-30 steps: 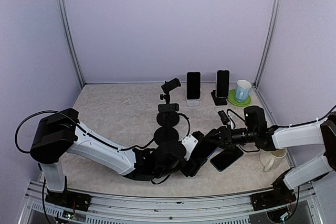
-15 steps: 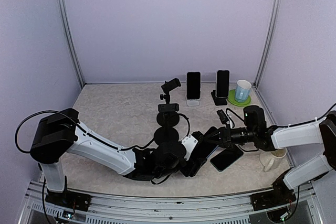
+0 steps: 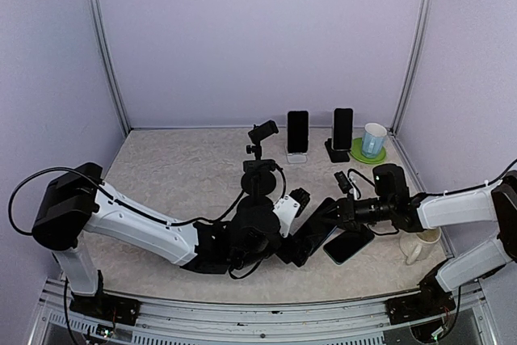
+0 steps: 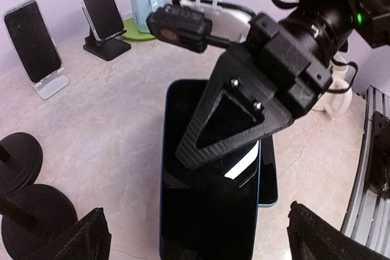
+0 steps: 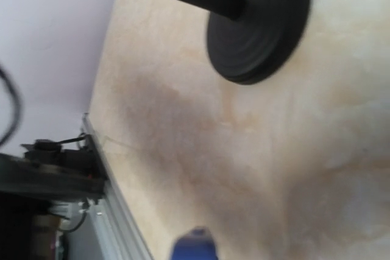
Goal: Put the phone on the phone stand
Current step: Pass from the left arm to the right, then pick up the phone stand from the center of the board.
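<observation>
A dark phone (image 4: 204, 211) with a blue edge lies low over the table, partly on top of a second phone (image 4: 269, 172). My right gripper (image 4: 204, 147) is shut on its far end, one ribbed finger flat across the screen. My left gripper (image 4: 207, 245) stands wide open, a fingertip on each side of the phone's near end and apart from it. From above, both grippers (image 3: 303, 228) (image 3: 325, 217) meet at the table's middle front. The black phone stand (image 3: 260, 151) with a clamp head rises just behind them. The right wrist view is blurred and shows mostly the table top and a round black stand base.
Two more phones lean on stands at the back (image 3: 297, 132) (image 3: 342, 128). A pale cup (image 3: 373, 139) sits on a green coaster beside them. A white mug (image 3: 417, 246) stands under my right arm. Round black stand bases (image 4: 21, 156) lie left of the phone.
My right gripper has shut on the phone's far end. My left gripper has opened wide and let the phone go, and the left arm has shifted slightly left.
</observation>
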Available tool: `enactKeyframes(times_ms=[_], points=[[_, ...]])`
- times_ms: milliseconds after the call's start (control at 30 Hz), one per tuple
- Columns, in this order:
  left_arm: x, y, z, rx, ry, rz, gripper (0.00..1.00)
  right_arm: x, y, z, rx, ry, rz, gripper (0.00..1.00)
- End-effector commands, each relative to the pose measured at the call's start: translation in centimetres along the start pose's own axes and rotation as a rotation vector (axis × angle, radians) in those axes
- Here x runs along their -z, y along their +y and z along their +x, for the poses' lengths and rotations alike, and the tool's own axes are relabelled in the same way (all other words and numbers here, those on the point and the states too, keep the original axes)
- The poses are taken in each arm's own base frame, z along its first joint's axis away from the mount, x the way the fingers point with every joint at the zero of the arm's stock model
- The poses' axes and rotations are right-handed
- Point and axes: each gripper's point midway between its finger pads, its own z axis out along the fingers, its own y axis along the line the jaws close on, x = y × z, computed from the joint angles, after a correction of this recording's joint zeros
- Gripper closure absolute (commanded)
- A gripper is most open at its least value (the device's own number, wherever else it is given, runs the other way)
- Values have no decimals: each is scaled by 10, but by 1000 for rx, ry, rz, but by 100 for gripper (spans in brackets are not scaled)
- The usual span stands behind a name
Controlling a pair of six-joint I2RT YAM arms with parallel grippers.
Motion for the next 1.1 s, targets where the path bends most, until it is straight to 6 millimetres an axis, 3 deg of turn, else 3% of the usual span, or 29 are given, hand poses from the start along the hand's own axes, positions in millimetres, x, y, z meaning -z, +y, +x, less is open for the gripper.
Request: enactKeyframes(times_ms=[0,233,533,1067], points=[[22,7,-30,29,-80,-31,1,3,9,-15,78,-35,31,100],[49,33,-37,75,-92,-140,1,12,6,-32,153,-81,134,100],[81,82,-42,138,-88,-379,1,39,16,-62,335,-203,285,100],[108,135,-61,257,-122,-472,13,48,25,-68,429,-194,306,100]])
